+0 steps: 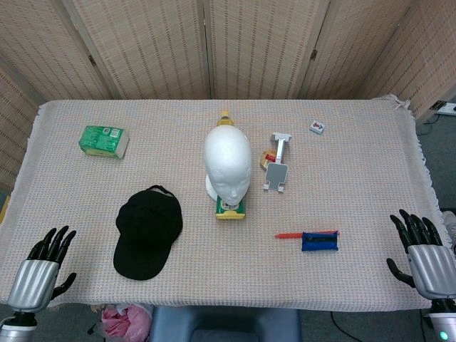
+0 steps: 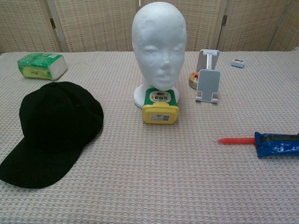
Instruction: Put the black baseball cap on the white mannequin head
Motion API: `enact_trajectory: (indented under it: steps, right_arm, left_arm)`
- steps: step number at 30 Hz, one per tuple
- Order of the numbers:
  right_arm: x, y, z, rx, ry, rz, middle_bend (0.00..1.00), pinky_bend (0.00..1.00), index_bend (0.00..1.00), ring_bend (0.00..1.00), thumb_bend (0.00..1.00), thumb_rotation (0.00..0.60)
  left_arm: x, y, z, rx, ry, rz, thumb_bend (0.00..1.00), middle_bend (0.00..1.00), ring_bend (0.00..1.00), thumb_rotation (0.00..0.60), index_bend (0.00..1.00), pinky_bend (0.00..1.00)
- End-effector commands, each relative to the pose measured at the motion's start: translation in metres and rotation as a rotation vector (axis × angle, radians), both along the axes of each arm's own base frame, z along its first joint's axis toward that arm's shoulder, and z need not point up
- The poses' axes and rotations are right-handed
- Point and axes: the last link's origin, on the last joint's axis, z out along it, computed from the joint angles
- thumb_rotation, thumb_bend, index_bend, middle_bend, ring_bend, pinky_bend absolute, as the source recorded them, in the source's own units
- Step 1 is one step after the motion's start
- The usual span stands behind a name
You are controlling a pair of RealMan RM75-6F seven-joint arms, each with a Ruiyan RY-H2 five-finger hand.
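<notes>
The black baseball cap [image 1: 147,231] [image 2: 52,128] lies on the cloth left of centre, brim toward the front edge. The white mannequin head [image 1: 227,163] [image 2: 159,44] stands upright at the table's middle, facing the front, bare on top. My left hand [image 1: 43,264] hovers at the front left corner, fingers spread and empty, well left of the cap. At the front right corner my right hand [image 1: 423,253] is likewise spread with nothing in it. Neither hand shows in the chest view.
A yellow-green box [image 1: 231,207] [image 2: 160,106] lies against the head's base. A grey phone stand [image 1: 278,164] [image 2: 208,77] is to its right, a green tissue pack [image 1: 104,140] [image 2: 42,65] at back left, a blue-red tool [image 1: 313,239] [image 2: 268,143] at front right, a small tile [image 1: 318,127] at the back.
</notes>
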Motion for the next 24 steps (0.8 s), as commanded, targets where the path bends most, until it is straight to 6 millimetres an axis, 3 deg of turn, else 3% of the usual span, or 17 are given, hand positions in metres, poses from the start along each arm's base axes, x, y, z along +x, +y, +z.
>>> enact_trajectory:
  steps: [1, 15, 21, 24]
  right_arm:
    - [0.0, 0.0, 0.0, 0.001, 0.0, -0.001, 0.0, 0.0, 0.0, 0.0, 0.25, 0.6]
    - [0.003, 0.006, 0.005, -0.005, -0.016, 0.02, 0.0, 0.0, 0.0, 0.0, 0.25, 0.6]
    - [0.006, 0.002, 0.0, 0.012, -0.019, 0.036, 0.0, 0.0, 0.0, 0.0, 0.25, 0.6]
    - [0.006, 0.0, -0.003, 0.025, -0.015, 0.038, 0.0, 0.0, 0.0, 0.0, 0.25, 0.6]
  left_arm:
    - [0.0, 0.0, 0.0, -0.001, 0.001, -0.001, 0.26, 0.07, 0.03, 0.6, 0.02, 0.24]
    - [0.006, 0.004, -0.017, -0.077, -0.055, -0.08, 0.26, 0.07, 0.03, 0.6, 0.04, 0.24]
    - [-0.002, -0.003, -0.039, -0.071, -0.092, -0.197, 0.26, 0.1, 0.04, 0.6, 0.19, 0.25]
    - [-0.006, -0.012, -0.051, -0.046, -0.112, -0.245, 0.26, 0.17, 0.1, 0.6, 0.26, 0.3]
